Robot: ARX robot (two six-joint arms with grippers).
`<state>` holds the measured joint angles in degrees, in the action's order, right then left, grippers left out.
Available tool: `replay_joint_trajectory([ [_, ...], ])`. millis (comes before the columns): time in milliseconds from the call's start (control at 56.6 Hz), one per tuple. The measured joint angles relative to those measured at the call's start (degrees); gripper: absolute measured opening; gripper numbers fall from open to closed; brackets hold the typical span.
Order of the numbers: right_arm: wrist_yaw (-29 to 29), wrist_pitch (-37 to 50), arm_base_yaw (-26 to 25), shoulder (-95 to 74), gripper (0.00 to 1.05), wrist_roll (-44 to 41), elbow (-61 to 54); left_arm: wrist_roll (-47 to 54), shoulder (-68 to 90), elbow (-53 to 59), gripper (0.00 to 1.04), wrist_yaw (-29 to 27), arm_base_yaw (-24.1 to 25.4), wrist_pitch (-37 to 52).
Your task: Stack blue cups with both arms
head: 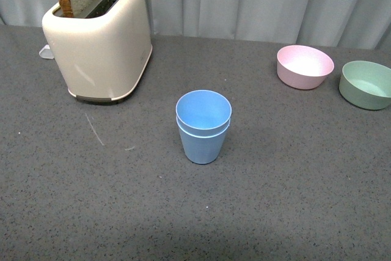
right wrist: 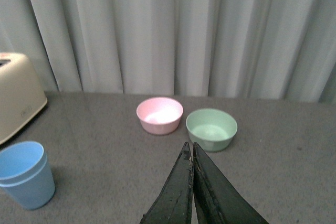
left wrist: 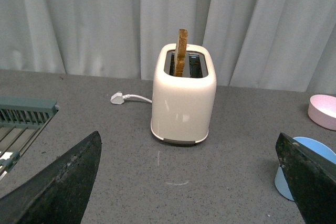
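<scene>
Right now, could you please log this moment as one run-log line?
blue cups: nested, upright on table | left tool: open, empty | right tool: shut, empty | stack: done

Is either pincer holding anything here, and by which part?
Nothing is held. The left pincer is open and empty, the right pincer shut on nothing; the light blue plastic cups stand nested on the table.

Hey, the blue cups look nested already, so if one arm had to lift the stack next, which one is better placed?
Probably the left gripper: its jaws stand wide open, while the right gripper is shut. Both see the blue cups off to one side.
</scene>
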<state>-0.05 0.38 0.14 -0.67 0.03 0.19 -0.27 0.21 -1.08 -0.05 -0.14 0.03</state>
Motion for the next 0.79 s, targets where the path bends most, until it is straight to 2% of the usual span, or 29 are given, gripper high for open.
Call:
replay_joint_trajectory([
  [159, -0.02, -0.28, 0.0, 0.42, 0.01, -0.02, 0.0, 0.02, -0.02, 0.0, 0.98, 0.04, 0.0, 0.0],
  [388, -0.02, -0.28, 0.0, 0.46, 0.57, -0.04, 0.0, 0.0, -0.02, 0.0, 0.98, 0.04, 0.0, 0.0],
  [600, -0.02, -0.28, 0.0, 0.46, 0.95, -0.02, 0.0, 0.0, -0.02, 0.0, 0.98, 0.04, 0.0, 0.0],
  [794, -0.02, -0.28, 0.0, 0.46, 0.95, 0.0, 0.0, 0.0, -0.02, 0.0, 0.98, 0.04, 0.0, 0.0],
])
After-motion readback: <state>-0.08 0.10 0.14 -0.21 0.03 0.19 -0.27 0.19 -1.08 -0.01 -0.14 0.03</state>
